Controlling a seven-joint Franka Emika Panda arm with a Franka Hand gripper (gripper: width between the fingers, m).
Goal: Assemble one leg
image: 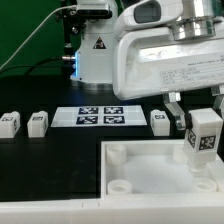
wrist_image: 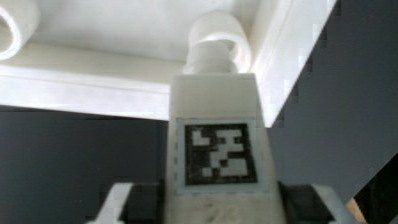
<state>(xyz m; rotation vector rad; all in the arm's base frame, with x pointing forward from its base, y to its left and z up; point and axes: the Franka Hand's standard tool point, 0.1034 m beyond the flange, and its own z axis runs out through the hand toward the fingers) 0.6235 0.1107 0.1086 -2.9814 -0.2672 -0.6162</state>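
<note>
My gripper point(image: 203, 122) is shut on a leg point(image: 204, 135), a small white block with a black-and-white tag, and holds it upright over the near right corner of the large white panel point(image: 150, 165). In the wrist view the leg point(wrist_image: 221, 130) fills the middle between my dark fingers point(wrist_image: 150, 203), its screw tip close to a corner socket point(wrist_image: 217, 28) of the panel point(wrist_image: 107, 85); whether it touches I cannot tell. Three other legs lie on the black table: two point(image: 10, 123) point(image: 38, 122) at the exterior view's left, one point(image: 159, 121) beside my gripper.
The marker board point(image: 100, 117) lies flat behind the panel. A robot base point(image: 95, 50) stands at the back. A round socket point(image: 121, 186) shows near the panel's front, another point(image: 120, 152) at its far left corner.
</note>
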